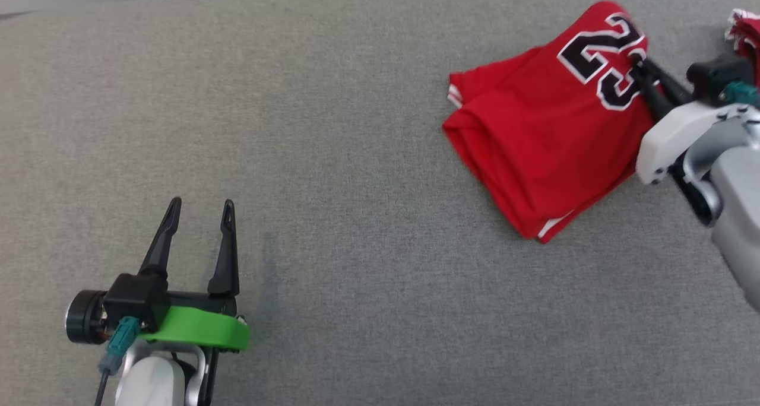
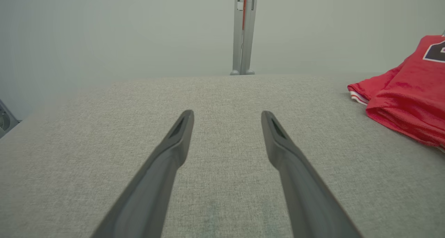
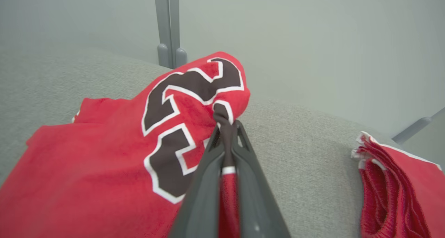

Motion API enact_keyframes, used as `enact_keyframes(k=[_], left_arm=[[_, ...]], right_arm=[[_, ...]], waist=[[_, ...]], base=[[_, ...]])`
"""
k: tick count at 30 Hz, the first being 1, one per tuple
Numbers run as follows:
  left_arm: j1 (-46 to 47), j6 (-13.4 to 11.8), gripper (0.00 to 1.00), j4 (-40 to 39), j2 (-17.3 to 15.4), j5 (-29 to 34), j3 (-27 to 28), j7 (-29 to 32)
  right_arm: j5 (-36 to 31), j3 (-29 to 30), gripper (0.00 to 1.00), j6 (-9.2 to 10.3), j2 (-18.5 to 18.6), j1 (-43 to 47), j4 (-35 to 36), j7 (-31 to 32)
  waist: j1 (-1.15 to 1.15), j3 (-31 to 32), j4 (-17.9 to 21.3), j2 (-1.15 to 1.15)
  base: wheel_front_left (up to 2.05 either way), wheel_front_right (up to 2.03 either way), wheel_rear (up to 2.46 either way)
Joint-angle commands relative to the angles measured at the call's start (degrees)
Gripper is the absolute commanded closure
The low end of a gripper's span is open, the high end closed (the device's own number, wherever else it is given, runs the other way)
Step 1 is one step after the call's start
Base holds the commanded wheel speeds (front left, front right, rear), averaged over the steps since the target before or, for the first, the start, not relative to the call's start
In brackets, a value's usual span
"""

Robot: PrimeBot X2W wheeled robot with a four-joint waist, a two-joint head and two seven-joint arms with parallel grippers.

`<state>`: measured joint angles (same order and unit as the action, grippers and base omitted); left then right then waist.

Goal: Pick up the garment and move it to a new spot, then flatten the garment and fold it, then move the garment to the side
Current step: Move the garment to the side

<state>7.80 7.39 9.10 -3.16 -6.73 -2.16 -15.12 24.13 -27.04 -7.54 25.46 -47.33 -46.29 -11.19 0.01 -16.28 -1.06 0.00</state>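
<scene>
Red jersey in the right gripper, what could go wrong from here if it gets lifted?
The right gripper pinches only a small bunch of the red jersey by the number, so the fabric might slip out. Hanging from that one point, its loose layers may drag on the table. A second red garment lies close beside that arm and could snag.
</scene>
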Motion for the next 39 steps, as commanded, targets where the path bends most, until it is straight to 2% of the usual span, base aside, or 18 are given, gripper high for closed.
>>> enact_keyframes(k=[1,9,16,25,29,30,31,32,39], left_arm=[[1.8,0.2,0.0,-0.7,-0.9,0.5,-0.2,0.0],[6.1,0.2,0.0,-2.6,-4.1,1.6,-2.0,0.0],[7.3,0.2,0.0,-4.4,-6.3,2.0,-3.0,0.0],[7.6,0.2,0.0,-5.8,-7.7,1.7,-4.6,0.0],[8.0,0.2,0.0,-5.9,-7.9,1.5,-4.9,0.1],[8.1,0.2,0.0,-5.9,-7.9,1.5,-5.0,0.1],[8.2,0.1,0.0,-5.9,-7.9,1.5,-5.0,0.1],[8.2,0.1,0.0,-5.9,-7.8,1.5,-5.1,0.1],[7.5,0.1,0.0,-5.3,-7.6,1.2,-4.7,0.1]], right_arm=[[0.5,-0.3,1.0,0.12,1.7,-1.9,1.1,0.4],[2.7,0.6,1.0,0.12,11.9,-8.7,6.6,1.8],[4.9,2.8,1.0,0.12,19.2,-12.1,9.0,4.5],[5.1,2.3,1.0,0.13,25.6,-17.1,4.2,7.8],[4.1,1.8,1.0,0.13,26.4,-19.7,-0.8,8.0],[3.8,1.9,0.68,0.13,26.3,-20.5,-1.9,7.5],[3.4,1.9,0.11,0.13,25.9,-21.2,-3.2,7.1],[3.1,1.9,0.0,0.13,25.7,-21.6,-4.5,7.1],[-0.3,0.7,0.0,0.12,23.3,-24.3,-10.3,1.6]], waist=[[-0.01,-6.5,4.7,0.0],[-0.01,-14.0,10.4,0.0],[-0.01,-16.9,12.7,0.0],[-0.01,-18.9,12.4,0.0],[-0.01,-19.4,11.9,0.0],[-0.01,-19.4,11.7,0.0],[-0.01,-19.5,11.6,0.0],[-0.01,-19.5,11.5,0.0],[-0.01,-18.1,10.9,0.0]], base=[[0.0,0.0,0.0],[0.0,0.0,0.0],[0.0,0.0,0.0],[0.0,0.0,0.0],[0.0,0.0,0.0],[0.0,0.0,0.0],[0.0,0.0,0.0],[0.0,0.0,0.0],[0.0,0.0,0.0]])
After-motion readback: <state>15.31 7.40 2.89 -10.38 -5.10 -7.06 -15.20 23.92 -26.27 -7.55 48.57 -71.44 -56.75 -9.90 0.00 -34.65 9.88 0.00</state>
